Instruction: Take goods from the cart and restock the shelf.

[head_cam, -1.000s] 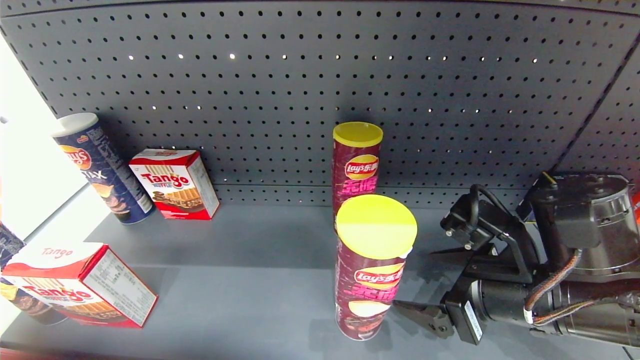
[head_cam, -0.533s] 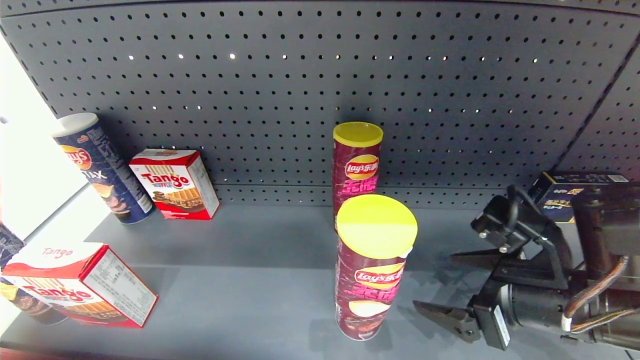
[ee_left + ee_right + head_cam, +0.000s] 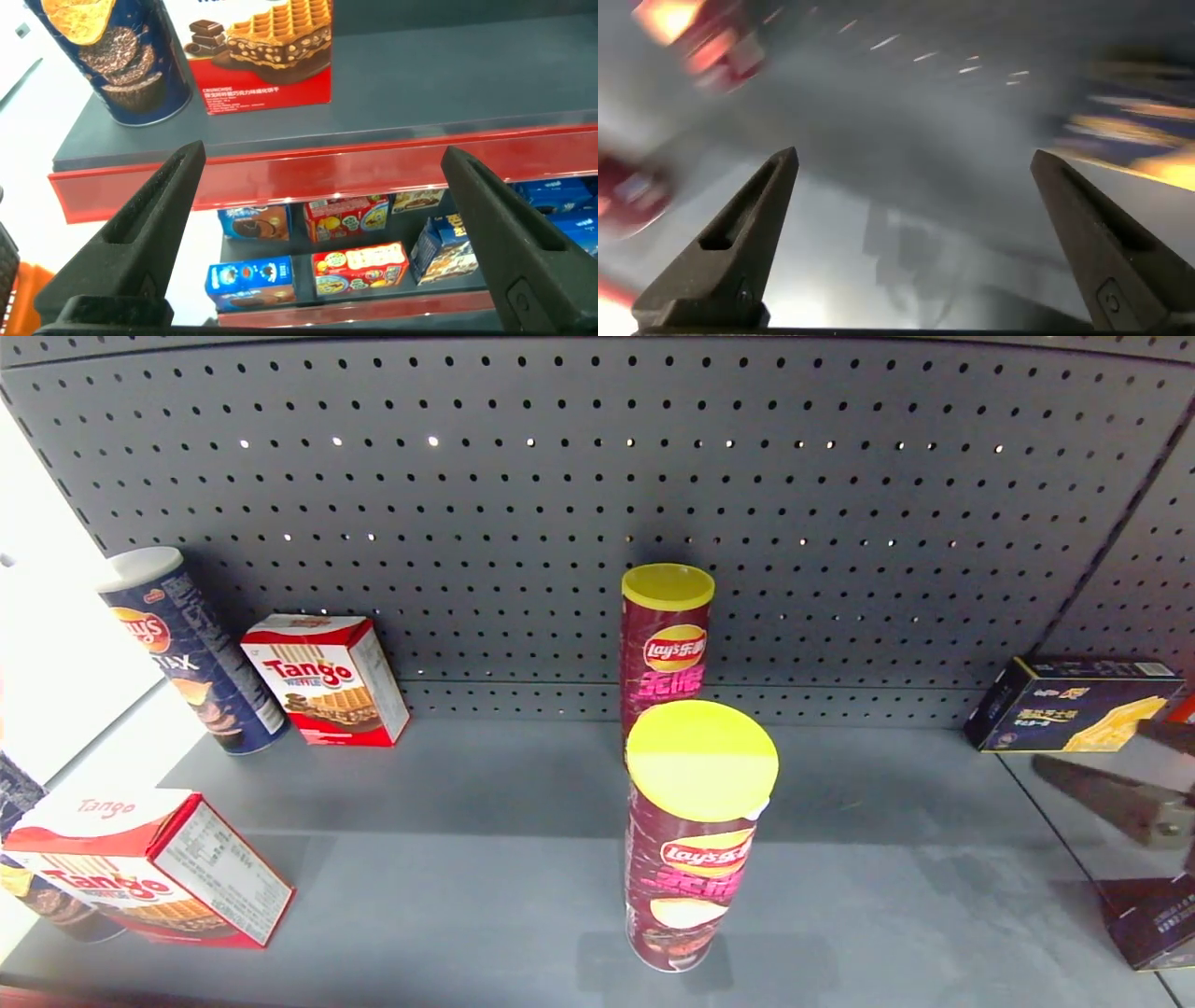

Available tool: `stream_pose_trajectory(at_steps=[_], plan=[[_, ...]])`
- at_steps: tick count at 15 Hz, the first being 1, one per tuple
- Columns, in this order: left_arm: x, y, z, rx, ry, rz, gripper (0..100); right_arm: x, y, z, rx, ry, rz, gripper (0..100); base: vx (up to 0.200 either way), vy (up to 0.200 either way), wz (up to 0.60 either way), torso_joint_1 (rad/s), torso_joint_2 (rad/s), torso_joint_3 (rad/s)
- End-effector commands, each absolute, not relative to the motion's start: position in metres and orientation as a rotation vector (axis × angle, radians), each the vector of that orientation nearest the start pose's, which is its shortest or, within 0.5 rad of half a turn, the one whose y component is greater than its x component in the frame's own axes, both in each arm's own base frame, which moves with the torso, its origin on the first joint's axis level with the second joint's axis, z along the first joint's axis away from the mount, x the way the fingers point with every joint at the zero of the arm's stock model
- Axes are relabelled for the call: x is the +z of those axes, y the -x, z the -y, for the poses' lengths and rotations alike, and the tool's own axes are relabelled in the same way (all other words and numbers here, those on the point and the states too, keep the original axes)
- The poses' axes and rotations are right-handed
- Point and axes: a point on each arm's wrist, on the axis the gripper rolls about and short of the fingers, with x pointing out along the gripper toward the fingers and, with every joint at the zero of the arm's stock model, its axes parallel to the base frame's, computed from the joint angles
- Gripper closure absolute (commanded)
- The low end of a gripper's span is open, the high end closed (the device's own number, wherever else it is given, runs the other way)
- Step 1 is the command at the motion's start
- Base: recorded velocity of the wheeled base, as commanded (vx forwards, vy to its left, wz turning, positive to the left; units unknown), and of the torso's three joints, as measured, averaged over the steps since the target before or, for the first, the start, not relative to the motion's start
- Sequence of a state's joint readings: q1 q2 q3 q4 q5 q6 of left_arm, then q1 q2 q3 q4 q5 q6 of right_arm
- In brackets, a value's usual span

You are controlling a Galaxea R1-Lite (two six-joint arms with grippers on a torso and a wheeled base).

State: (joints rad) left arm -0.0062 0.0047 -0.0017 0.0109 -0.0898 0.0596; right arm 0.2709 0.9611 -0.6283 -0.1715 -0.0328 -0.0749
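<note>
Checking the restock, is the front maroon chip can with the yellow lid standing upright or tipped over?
Upright. The front maroon chip can stands on its base on the grey shelf, its yellow lid facing up.

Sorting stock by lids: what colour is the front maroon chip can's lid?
Yellow: the round plastic lid on the tall maroon can, clearest in the head view.

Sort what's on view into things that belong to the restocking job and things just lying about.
Job: shelf, front maroon can, right gripper, left gripper, both open.
Lying about: rear maroon can, blue can, rear wafer box, front wafer box, dark blue box.
</note>
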Motion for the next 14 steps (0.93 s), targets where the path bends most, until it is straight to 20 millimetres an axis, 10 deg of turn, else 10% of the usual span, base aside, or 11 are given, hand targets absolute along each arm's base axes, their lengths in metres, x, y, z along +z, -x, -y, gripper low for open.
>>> stream_pose_trajectory(at_steps=[1, 8, 14], plan=[[0.075, 0.023, 0.002, -0.099, -0.061, -0.012, 0, 0.233, -0.055, -0.002, 0.02, 0.08, 0.036, 0, 0.0, 0.0, 0.0, 0.0, 0.0, 0.0], [0.075, 0.022, 0.002, -0.1, -0.064, -0.012, 0, 0.136, 0.02, 0.0, -0.088, 0.087, 0.093, 0, 0.0, 0.0, 0.0, 0.0, 0.0, 0.0], [0.075, 0.022, 0.002, -0.103, -0.065, -0.012, 0, 0.084, 0.023, 0.001, -0.086, 0.073, 0.078, 0, 0.0, 0.0, 0.0, 0.0, 0.0, 0.0]])
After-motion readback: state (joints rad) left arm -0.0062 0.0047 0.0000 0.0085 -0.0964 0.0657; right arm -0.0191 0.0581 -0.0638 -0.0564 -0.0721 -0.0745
